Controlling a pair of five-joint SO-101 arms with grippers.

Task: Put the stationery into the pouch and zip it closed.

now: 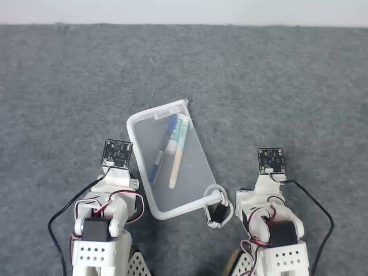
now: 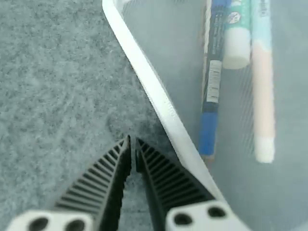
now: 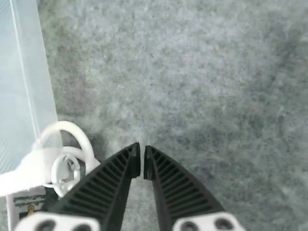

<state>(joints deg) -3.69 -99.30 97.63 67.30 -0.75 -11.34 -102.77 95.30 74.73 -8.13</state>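
- The clear pouch (image 1: 192,178) lies mid-counter (image 1: 287,86), running 11 to 5 o'clock, with a blue pen (image 1: 163,148) and a white marker (image 1: 177,152) side by side inside.
- The print on their labels is too small to read.
- The left gripper (image 2: 133,139) is pressed together and empty, at the pouch's 8 o'clock.
- The right gripper (image 3: 142,146) is likewise, at 4 o'clock beside the white loop (image 3: 67,125).

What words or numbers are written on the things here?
No print here can be read as words.
Blue pen: white label with tiny print, too blurred to read.
Green stick: small marks, too blurred to read.
Pouch: strip label at its far edge, too small to read.
Tag by the pouch's loop: tiny print, too blurred to read.
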